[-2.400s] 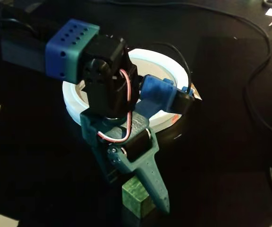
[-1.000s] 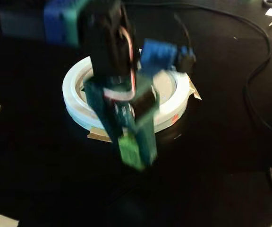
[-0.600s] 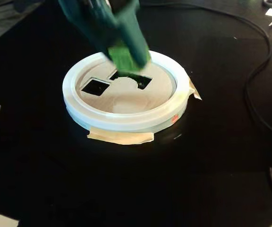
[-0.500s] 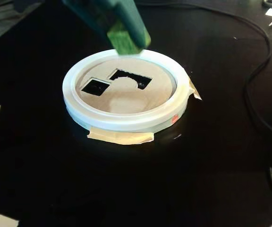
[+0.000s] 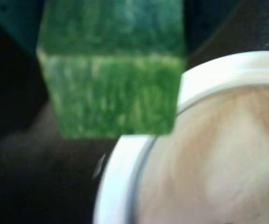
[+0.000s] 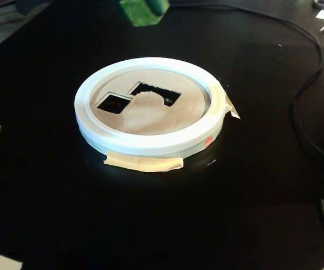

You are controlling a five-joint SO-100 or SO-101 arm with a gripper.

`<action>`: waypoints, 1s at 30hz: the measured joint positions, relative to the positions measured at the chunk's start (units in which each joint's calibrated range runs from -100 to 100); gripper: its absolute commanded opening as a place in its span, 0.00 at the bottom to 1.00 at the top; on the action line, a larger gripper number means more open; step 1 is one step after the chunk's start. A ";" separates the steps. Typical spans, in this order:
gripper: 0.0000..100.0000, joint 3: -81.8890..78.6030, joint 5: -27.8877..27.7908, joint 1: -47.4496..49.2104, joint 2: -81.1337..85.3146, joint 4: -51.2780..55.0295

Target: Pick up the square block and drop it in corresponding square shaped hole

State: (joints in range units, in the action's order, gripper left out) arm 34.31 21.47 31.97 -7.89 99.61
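Tape on the near rim: a strip of tan masking tape (image 6: 144,163) lay at 6 o'clock of the board in the fixed view, stuck from the white ring down onto the black table (image 6: 66,214).
White ring rim: the thick white ring (image 6: 151,143) ran round the tan round board (image 6: 151,115); in the wrist view a blurred arc of the same ring (image 5: 120,163) curved from 6 o'clock up toward 2 o'clock, with tan board (image 5: 209,158) inside it.
Square shaped hole: the small dark square cutout (image 6: 113,103) sat at about 9 o'clock on the board, open, with nothing in it.
Larger cutout: the irregular opening with the curved notch (image 6: 156,93) lay just beside the square one, toward 12 o'clock of the board's centre.
Side tape: a second tan tab (image 6: 231,108) stuck out at 3 o'clock of the ring.
Cable: a black cable (image 6: 305,84) looped over the table at 3 o'clock, well apart from the board.
Square block: the green marbled cube (image 6: 139,11) was off the table at the top edge of the fixed view, beyond the ring at 12 o'clock; in the wrist view it (image 5: 113,88) filled the upper left, its lower corner overlapping the white ring's outer edge, not above the square cutout.
Gripper: the teal gripper (image 6: 151,7) was mostly cut off by the top edge; its jaws were clenched on the cube, with dark teal finger parts (image 5: 22,23) beside the cube's top in the wrist view.
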 measured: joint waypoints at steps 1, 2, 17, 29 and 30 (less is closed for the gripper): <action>0.34 -4.20 0.49 1.00 2.41 0.00; 0.34 -5.76 0.59 1.10 3.21 0.00; 0.34 -41.09 2.49 9.29 13.37 -9.41; 0.34 -45.49 2.49 11.19 2.41 -26.87; 0.34 -45.58 2.49 11.89 1.43 -27.35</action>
State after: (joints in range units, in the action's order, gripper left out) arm -11.27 23.96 43.86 -6.46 72.26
